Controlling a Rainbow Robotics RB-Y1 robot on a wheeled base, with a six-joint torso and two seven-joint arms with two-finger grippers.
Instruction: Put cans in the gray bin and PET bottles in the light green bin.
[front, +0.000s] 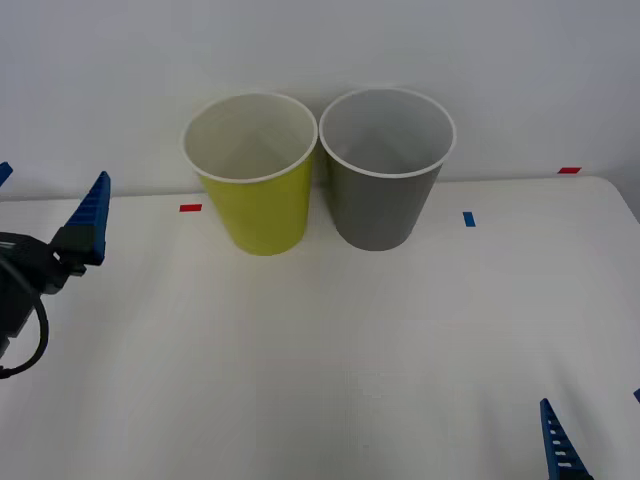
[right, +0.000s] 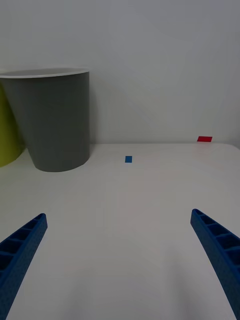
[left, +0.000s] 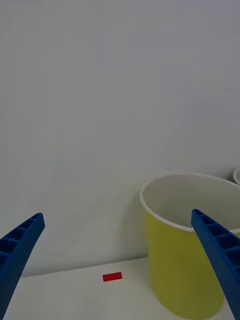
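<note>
The left gripper (front: 50, 215) hangs at nine o'clock over the white counter (front: 330, 350), fingers spread wide with nothing between them, raised level with the rim of the light green bin (front: 255, 185). The right gripper (right: 120, 260) waits low at five o'clock, likewise spread and empty. The gray bin (front: 383, 175) stands touching the green one at twelve o'clock; both look empty inside. No can or bottle lies on the counter. Whichever arm works next would likely do best to approach from above, clear of the light, easily tipped bins.
</note>
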